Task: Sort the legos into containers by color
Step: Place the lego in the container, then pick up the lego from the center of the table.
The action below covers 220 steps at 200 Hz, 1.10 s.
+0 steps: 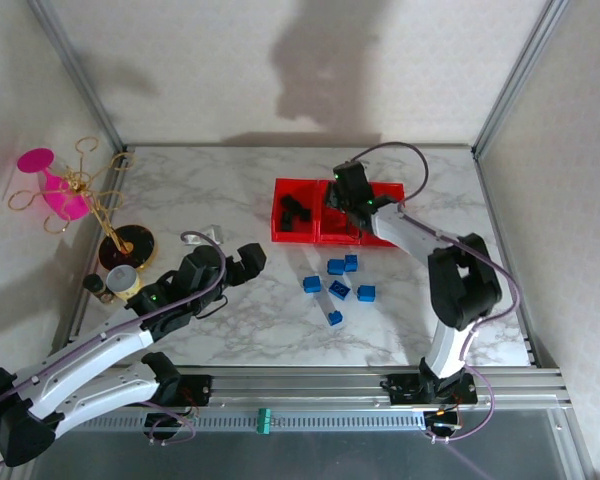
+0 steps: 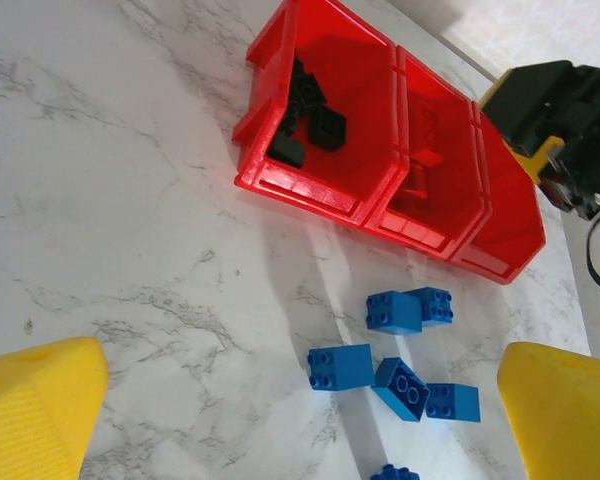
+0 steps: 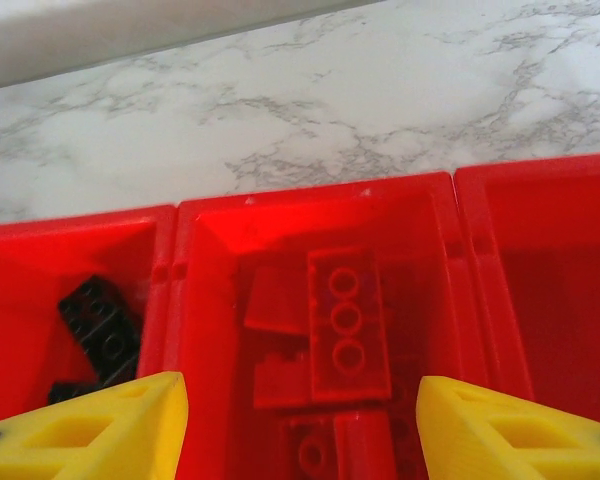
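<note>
right arm (image 1: pixel 460 280) reaches to 12 o'clock, right gripper (image 3: pixel 300 425) half spread, empty, above middle bin of containers (image 1: pixel 295 237) with red legos (image 3: pixel 345 320) inside; left arm (image 1: pixel 100 350) raised at 8 o'clock, left gripper (image 1: pixel 248 262) wide apart, empty; black legos (image 1: pixel 295 212) in left bin, blue legos (image 1: pixel 338 287) on table (image 1: pixel 230 190) at 6 o'clock of bins

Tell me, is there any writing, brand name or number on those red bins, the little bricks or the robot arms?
None can be read.
Red bins: no lettering visible.
Blue bricks, black bricks, red bricks: plain studs, no legible logo.
Small jar: too small to tell.
</note>
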{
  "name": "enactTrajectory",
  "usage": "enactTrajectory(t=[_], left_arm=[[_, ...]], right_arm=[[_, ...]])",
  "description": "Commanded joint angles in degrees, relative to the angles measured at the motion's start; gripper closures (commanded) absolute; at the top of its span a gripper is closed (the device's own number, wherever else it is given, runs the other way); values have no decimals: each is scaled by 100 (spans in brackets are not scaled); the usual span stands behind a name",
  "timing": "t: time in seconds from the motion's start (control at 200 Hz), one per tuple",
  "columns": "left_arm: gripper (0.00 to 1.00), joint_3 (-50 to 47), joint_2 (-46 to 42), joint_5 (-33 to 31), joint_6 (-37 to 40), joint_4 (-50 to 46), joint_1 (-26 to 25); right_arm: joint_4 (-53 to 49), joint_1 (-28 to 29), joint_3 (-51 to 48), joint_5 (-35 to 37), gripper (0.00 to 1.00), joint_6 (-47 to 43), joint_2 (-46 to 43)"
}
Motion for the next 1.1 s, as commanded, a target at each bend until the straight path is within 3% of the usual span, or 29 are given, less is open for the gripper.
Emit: enactTrajectory(t=[0.0,0.13,0.41,0.631,0.901,1.096], left_arm=[[1,-10,48,95,114,242,-124],[1,-29,142,149,97,435,-267],[0,43,477,174,9,638,-658],[0,24,771,141,-114,877,-982],[1,170,1115,98,-103,906,-1209],[0,239,1248,114,-103,965,-1246]], right_arm=[[-1,140,-560,-160,36,132,-619],[-132,240,-1240,-302,34,306,-1142],[-1019,692,-2292,394,29,811,-2233],[-1355,849,-3137,400,26,1292,-2762],[-1368,850,-3831,244,20,1409,-3097],[-1053,849,-3984,18,22,1294,-2969]])
